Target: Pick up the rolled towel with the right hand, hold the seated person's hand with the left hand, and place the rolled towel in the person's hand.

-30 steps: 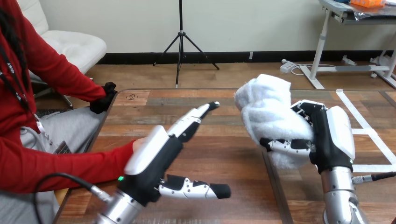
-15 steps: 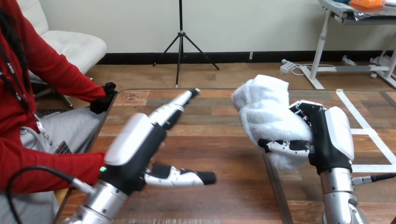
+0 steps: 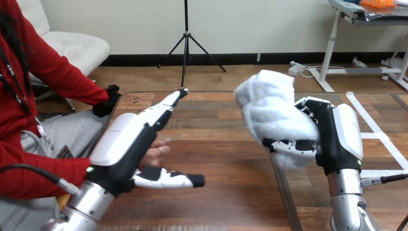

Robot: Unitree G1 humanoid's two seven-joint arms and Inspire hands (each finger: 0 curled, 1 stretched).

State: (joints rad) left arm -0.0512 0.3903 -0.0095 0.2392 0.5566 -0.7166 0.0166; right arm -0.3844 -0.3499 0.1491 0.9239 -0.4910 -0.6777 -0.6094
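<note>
Status from my station: the pick-up step reads as complete. My right hand point(image 3: 337, 139) has its fingers and thumb wrapped round the rolled towel point(image 3: 274, 113), which is carried clear above the table point(image 3: 226, 163), its bulk standing toward 11 o'clock from the palm. The step in hand, by my judgement, is the second one: securing the person's hand point(image 3: 158, 150). My left hand point(image 3: 120, 144) is over it with fingers straight, pointing toward 1 o'clock, and the thumb stretched out toward 3 o'clock; nothing is curled round the person's hand, so I record no hold. The person's hand shows just past the palm's right edge, between my fingers and thumb; whether it touches the palm I cannot tell. The towel sits well apart from it, toward 2 o'clock. Next move, as I assess it: bring the left fingers and thumb gently round the person's hand, then carry the towel across toward 8 o'clock and lower it in. Gentle closing force is the main requirement.
</note>
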